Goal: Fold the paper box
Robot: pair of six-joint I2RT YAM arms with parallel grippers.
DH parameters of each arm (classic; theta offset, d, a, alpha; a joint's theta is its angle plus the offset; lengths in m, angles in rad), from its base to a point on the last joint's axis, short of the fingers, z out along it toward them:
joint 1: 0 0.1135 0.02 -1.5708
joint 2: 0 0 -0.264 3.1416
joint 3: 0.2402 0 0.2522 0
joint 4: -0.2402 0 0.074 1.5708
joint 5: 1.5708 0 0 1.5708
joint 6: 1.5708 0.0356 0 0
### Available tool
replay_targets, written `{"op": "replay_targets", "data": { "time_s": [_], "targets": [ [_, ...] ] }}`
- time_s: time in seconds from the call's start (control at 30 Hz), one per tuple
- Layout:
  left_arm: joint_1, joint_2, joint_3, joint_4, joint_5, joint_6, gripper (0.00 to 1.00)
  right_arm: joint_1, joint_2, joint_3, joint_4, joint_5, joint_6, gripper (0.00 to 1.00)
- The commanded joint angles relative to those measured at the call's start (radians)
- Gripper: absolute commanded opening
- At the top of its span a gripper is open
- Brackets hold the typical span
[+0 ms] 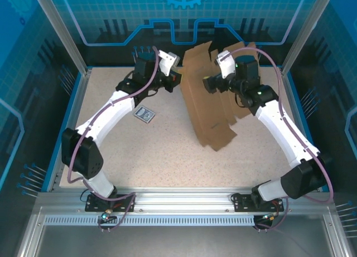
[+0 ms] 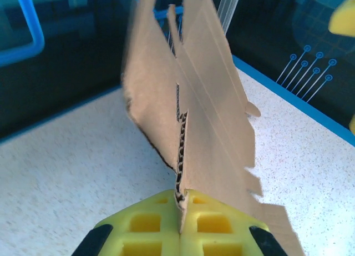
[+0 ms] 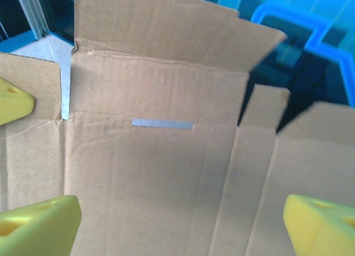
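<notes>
The paper box (image 1: 203,103) is a brown die-cut cardboard sheet standing on edge in the back middle of the table, its flaps spread and leaning. My left gripper (image 1: 177,78) is shut on its left edge. In the left wrist view the yellow fingers (image 2: 150,222) pinch the corrugated edge of the paper box (image 2: 208,117), which rises away from the left gripper (image 2: 182,199). My right gripper (image 1: 209,83) faces the sheet from the right, open. The right wrist view has the right gripper (image 3: 180,228) spread wide in front of a flat panel of the paper box (image 3: 155,172) with a thin slot.
A small black-and-white printed card (image 1: 144,115) lies flat on the speckled table (image 1: 167,156) left of the sheet, under the left arm. Blue-edged glass walls (image 1: 78,73) close in the back and sides. A yellow fingertip (image 3: 14,100) shows at the left edge of the right wrist view.
</notes>
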Motion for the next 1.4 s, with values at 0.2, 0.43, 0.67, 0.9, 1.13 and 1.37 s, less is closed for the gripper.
{"op": "replay_targets", "data": {
  "time_s": [0.2, 0.43, 0.67, 0.9, 1.13, 1.37],
  "targets": [
    [-0.009, -0.076, 0.188, -0.226, 0.002, 0.310, 0.06, -0.001, 0.015, 0.227, -0.108, -0.034, -0.281, 0.95],
    [-0.028, -0.097, 0.238, -0.258, -0.001, 0.366, 0.07, -0.005, 0.026, 0.340, -0.166, -0.059, -0.491, 0.99],
    [-0.048, -0.114, 0.245, -0.273, 0.002, 0.391, 0.07, -0.005, 0.222, 0.673, -0.453, -0.202, -0.611, 0.99],
    [-0.054, -0.125, 0.245, -0.283, -0.002, 0.404, 0.08, 0.031, 0.338, 0.842, -0.640, -0.232, -0.693, 0.74],
    [-0.057, -0.133, 0.246, -0.273, -0.011, 0.406, 0.10, 0.025, 0.339, 0.847, -0.660, -0.286, -0.725, 0.38],
    [-0.056, -0.150, 0.230, -0.245, -0.002, 0.382, 0.29, -0.007, 0.314, 0.850, -0.667, -0.350, -0.697, 0.13]
  ]
}}
